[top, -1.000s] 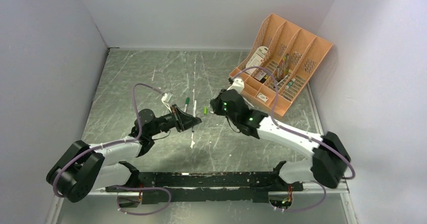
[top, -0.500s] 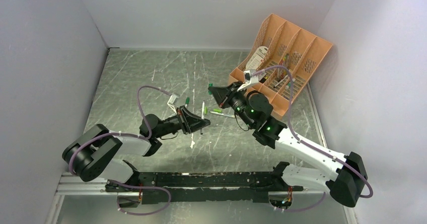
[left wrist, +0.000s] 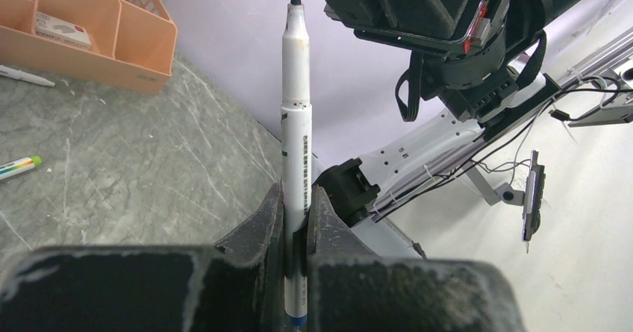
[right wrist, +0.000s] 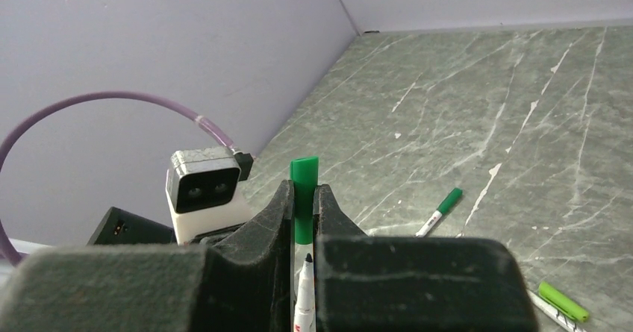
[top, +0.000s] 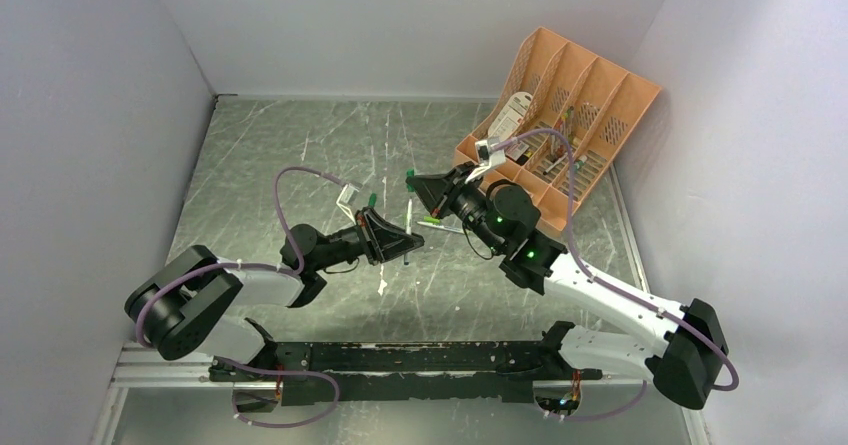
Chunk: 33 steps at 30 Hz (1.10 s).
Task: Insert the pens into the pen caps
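Risk – aim: the pen point(left wrist: 295, 108) has its dark tip just short of the cap point(right wrist: 304, 171). A slightly off-line push would catch the tip on the cap's rim and tilt the cap instead of entering it.
Risk – slip: each piece is only pinched on its sides, so a hard push could slide the pen back through its jaws, or drive the cap out of its own, and it would not seat.
Left gripper point(left wrist: 296, 198): nearly closed, clamped on the lower barrel of the pen, which stands out past the fingers toward the right arm.
Right gripper point(right wrist: 304, 190): nearly closed on the green cap, with about half of the cap showing beyond the fingertips – open end facing the pen tip, as far as I can judge.
Table point(top: 300, 155): a capped pen point(right wrist: 440, 209) lies loose just beyond the left gripper, and another pen point(top: 432, 223) with a lighter green end lies under the right arm.
Far right: the orange organizer point(top: 590, 95), untouched.
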Tool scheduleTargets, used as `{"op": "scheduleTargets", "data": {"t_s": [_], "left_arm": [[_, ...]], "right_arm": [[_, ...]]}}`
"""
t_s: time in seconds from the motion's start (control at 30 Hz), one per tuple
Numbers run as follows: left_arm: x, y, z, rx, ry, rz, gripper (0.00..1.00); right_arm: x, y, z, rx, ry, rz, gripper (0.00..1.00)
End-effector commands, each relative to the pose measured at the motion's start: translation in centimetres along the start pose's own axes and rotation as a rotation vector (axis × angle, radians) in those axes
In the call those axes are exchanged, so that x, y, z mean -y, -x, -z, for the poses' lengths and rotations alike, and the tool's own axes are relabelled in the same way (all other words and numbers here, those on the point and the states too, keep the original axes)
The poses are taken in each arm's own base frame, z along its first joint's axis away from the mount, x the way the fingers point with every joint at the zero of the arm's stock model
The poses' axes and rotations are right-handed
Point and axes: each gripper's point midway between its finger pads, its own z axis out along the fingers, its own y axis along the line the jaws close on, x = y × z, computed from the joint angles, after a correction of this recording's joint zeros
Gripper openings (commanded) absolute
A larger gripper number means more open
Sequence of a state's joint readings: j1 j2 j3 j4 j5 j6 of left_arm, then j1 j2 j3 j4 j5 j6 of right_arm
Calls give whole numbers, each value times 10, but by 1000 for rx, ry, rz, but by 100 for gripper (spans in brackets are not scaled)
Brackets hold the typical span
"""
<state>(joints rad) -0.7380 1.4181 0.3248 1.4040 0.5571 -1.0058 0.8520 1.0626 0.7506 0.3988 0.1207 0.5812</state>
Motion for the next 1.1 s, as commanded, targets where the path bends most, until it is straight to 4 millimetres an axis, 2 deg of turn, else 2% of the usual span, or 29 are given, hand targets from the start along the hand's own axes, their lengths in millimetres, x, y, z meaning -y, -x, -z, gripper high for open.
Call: {"op": "scheduleTargets", "data": {"t_s": [0.0,0.67,1.07], "left_arm": [[13,13,-8,40,-55,-54,7],[15,24,-11,79,-44,-87,7],[17,35,-20,89,-41,-138,7]], "right_arm": [[-5,7,2,17,30,17,0],[0,-6,9,-7,26,-1,0],[-1,-14,16,-37,44,-8,0]]}}
